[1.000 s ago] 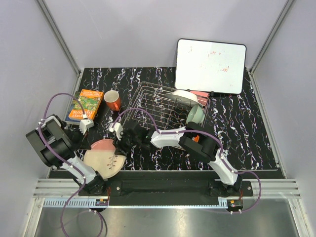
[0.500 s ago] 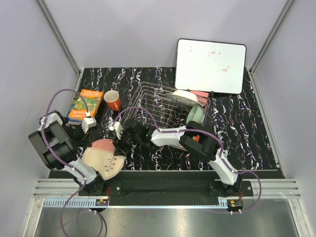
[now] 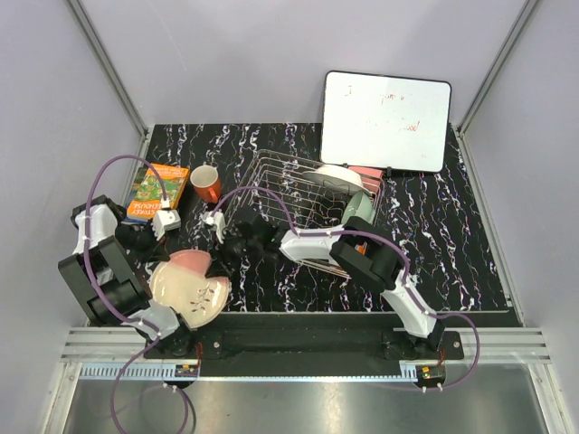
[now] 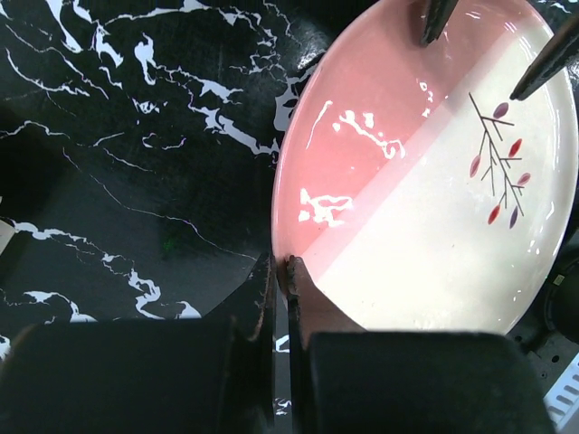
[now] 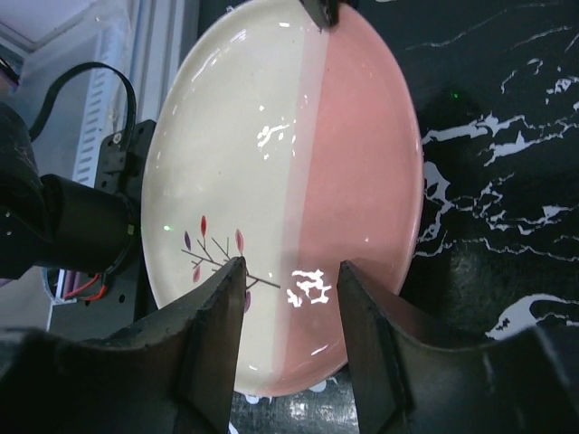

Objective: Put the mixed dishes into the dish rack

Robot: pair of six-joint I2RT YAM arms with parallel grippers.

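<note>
Your left end effector (image 4: 282, 267) is clenched on the rim of the pink-and-cream twig plate (image 4: 425, 199). It holds the plate tilted over the black marbled desk (image 4: 136, 136), outside the wire dish rack (image 3: 280, 181) and to its near left. Your right end effector (image 5: 289, 264) is spread open, grasping nothing, at the plate's opposite edge.

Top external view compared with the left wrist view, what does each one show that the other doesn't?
Only the top view shows the rectangular silver wire dish rack, the orange-red mug, the green-orange book and the whiteboard. Only the left wrist view makes plain the left gripper shut on the rim of the pink-and-cream plate with twig motif. Both show that plate and the black marbled table.
</note>
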